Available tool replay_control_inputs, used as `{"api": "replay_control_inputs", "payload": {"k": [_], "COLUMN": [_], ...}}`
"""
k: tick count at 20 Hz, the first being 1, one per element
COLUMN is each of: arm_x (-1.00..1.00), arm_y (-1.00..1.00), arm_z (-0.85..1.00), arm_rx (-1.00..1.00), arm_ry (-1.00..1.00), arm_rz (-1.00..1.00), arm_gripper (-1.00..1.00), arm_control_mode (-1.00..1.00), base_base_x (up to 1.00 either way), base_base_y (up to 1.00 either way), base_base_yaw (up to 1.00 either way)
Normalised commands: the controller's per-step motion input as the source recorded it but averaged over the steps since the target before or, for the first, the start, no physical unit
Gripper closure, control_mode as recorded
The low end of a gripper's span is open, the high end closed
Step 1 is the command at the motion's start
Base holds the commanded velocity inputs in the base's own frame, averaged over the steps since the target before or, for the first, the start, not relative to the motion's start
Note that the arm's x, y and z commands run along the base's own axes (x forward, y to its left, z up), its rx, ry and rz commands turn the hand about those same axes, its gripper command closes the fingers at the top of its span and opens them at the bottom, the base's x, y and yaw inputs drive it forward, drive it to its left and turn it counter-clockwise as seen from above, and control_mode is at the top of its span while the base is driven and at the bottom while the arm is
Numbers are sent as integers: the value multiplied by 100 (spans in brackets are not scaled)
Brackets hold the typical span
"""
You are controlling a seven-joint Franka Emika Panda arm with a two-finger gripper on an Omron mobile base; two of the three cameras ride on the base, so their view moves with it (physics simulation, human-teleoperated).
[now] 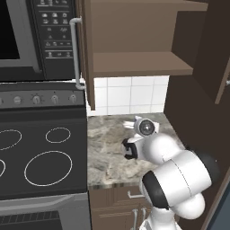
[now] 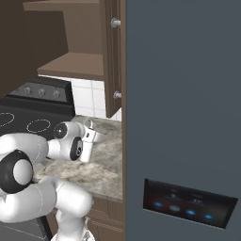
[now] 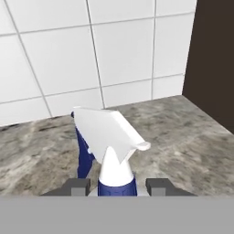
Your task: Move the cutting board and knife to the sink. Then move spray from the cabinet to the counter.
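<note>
A simulated kitchen, described from left to right as the left base view shows it. At far left hangs a black microwave [image 1: 27, 38] with a panel of buttons. Below it sits a black glass stovetop [image 1: 42, 155] marked with white rings, with a row of grey knobs along its back edge. Next comes the dark brown wall cabinet [image 1: 134, 65], its door swung open toward the stove with a long grey bar handle [image 1: 75, 51] on it; the lighter brown shelf inside is bare. White wall tiles [image 1: 128, 94] run beneath the cabinet. Under them lies the surface [image 1: 105, 152], a mottled grey-beige stone slab. Above this slab, near its back right corner, the white robot arm reaches forward and its pincer [image 1: 134, 143] grips the spray [image 1: 134, 122], a white plastic bottle.

In the hand view the spray [image 3: 112, 137] stands upright between the two dark fingertips [image 3: 157, 185], which sit snug on either side of its blue collar, the pincer partly closed around the neck. Its white trigger head points to the left, the stone slab and tiled wall behind it. Whether the bottle's base touches the slab cannot be told.

In the right base view a tall dark grey panel [image 2: 183, 94] fills the right side, with a small lit control strip [image 2: 188, 203] low down.
</note>
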Motion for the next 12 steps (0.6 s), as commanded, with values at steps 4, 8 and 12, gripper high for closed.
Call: {"api": "replay_control_inputs", "payload": {"k": [4,8,12], "arm_x": [-25,-27,-17], "arm_y": [0,0,1], "arm_z": [-44,-44,-49], "arm_rx": [1,0,0], "arm_ry": [0,0,0], "arm_rz": [-4,-5,-6], "arm_gripper": [100,100,100], "arm_control_mode": [-100,-100,-100], "base_base_x": [0,0,0], "base_base_y": [0,0,0], "base_base_yaw": [0,0,0]}}
